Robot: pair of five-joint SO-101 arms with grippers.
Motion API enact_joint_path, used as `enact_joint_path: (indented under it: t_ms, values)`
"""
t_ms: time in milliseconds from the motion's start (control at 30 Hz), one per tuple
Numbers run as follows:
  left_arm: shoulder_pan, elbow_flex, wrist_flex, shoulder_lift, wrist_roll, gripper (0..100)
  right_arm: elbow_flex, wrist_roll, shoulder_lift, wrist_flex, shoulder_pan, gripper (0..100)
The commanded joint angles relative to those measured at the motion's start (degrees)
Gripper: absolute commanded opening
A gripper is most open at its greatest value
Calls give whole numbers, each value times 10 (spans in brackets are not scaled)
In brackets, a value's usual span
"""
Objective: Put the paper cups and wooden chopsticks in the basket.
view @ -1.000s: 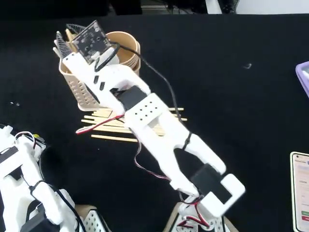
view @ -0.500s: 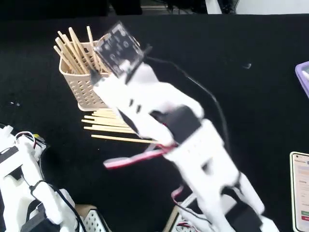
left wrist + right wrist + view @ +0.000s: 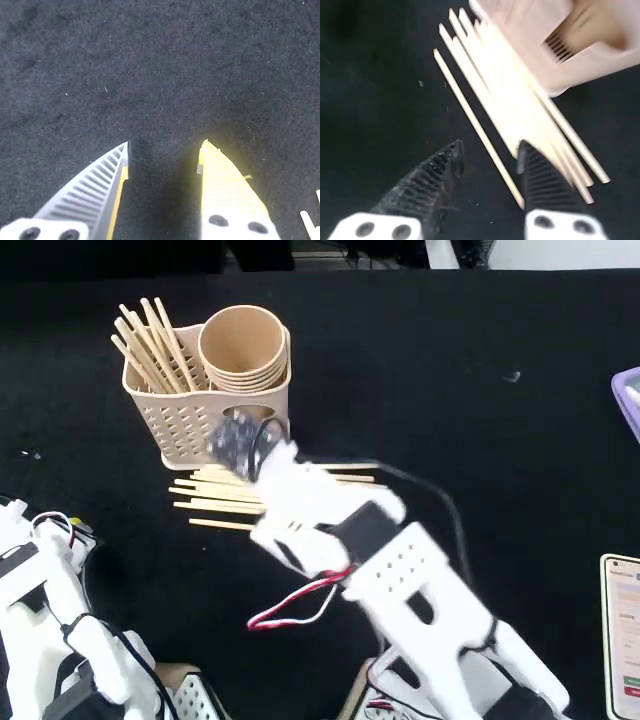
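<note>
The loose chopsticks [image 3: 215, 502] lie flat on the black table [image 3: 450, 390] in a loose bundle. Their long axes run side to side, roughly parallel to the front wall of the basket [image 3: 190, 425]. In the right wrist view the right tool [image 3: 490, 149] hangs low over them, its two black fingers [image 3: 432, 177] parted to a moderate gap and holding nothing. A single chopstick [image 3: 480, 131], set a little apart from the bundle, passes slantwise through that gap. The rest of the bundle runs just beside and under one fingertip, and the basket's pale wall stands close beyond the tips.

More chopsticks [image 3: 150, 340] stand on end in the basket compartment farther from the tool. They lean and fan outward toward that corner with their upper ends in the air. The paper cups [image 3: 243, 345] sit nested in one stack in the other compartment, mouths up, directly beyond the tool.

The right arm [image 3: 400, 580] stretches on a diagonal from its base at the near edge of the table. Its wrist is over the loose bundle and its tip is short of the basket's front wall.

The left arm [image 3: 50, 630] sits folded at the near corner, well apart from the basket. The left tool [image 3: 165, 150] points down close to bare table cloth, its grey and yellow fingers [image 3: 220, 175] parted with nothing between them.
</note>
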State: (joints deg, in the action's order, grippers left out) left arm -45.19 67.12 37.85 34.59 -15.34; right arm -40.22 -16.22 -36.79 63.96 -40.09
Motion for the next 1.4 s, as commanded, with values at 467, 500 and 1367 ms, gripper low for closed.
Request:
enact_joint_path:
  t_ms: [467, 500, 1367]
  values:
    - [3, -26, -6, 11, 0, 224, -59, -123, 291, -261, 18, 217]
    - [3, -26, -6, 11, 0, 224, -55, -133, 300, -261, 25, 217]
    - [3, -26, -6, 13, 0, 224, -50, -231, 343, -173, -4, 11]
